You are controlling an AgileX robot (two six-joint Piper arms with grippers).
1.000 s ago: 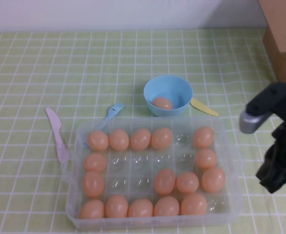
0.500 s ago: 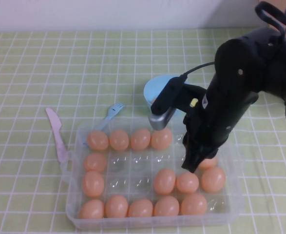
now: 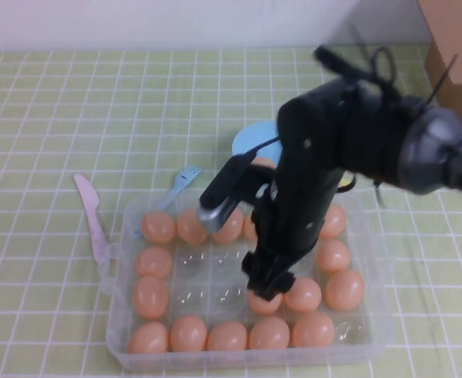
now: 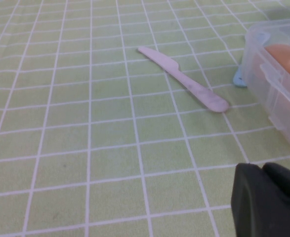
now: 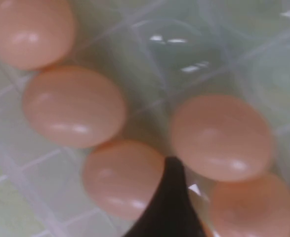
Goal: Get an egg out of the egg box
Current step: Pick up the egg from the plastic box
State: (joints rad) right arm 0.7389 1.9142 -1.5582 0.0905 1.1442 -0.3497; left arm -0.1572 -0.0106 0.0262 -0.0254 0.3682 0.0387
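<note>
The egg box [image 3: 120, 315] is a clear tray at the table's front, with many peach-orange eggs in its cups and several cups empty. My right gripper [image 3: 266, 287] is low inside the box, right over an egg [image 3: 264, 304] in the third row, and the arm hides the cups behind it. In the right wrist view a dark part of the gripper [image 5: 170, 197] sits between close-up eggs [image 5: 219, 136]. My left gripper [image 4: 268, 197] is shut, empty, and low over the cloth left of the box [image 4: 275, 84].
A light-blue bowl [image 3: 248, 140] stands behind the box, mostly hidden by the right arm. A blue fork [image 3: 185, 177] and a pale pink knife [image 3: 93, 216] lie left of the box. A cardboard box [image 3: 455, 47] stands at the back right.
The right arm has swung in from the table's right side, over the egg box, then moved left and down onto a third-row egg. The left arm has not moved.
</note>
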